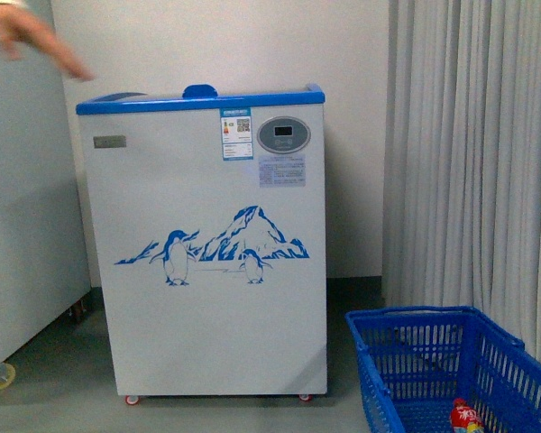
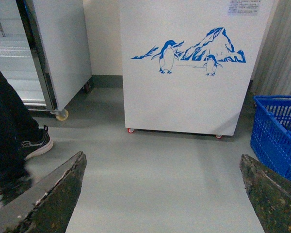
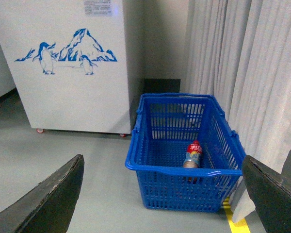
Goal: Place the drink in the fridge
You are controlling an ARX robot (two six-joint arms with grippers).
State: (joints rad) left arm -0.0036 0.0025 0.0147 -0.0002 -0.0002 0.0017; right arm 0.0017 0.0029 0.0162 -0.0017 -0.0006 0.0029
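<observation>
The drink (image 3: 193,155), a small bottle with a red cap and red label, lies inside a blue plastic basket (image 3: 179,171) on the floor; its red label also shows at the bottom of the front view (image 1: 466,417). The fridge (image 1: 207,244) is a white chest cooler with a blue rim, penguin picture and oval grey display, standing ahead; it also shows in the left wrist view (image 2: 189,73) and the right wrist view (image 3: 68,73). My left gripper (image 2: 162,194) is open over bare floor. My right gripper (image 3: 162,194) is open, short of the basket.
A grey-white cabinet (image 1: 27,207) on casters stands left of the fridge. A person's hand (image 1: 36,36) reaches in at top left; their leg and shoe (image 2: 19,136) are near my left arm. Curtains (image 1: 478,153) hang on the right. Yellow floor tape (image 3: 240,224) lies by the basket.
</observation>
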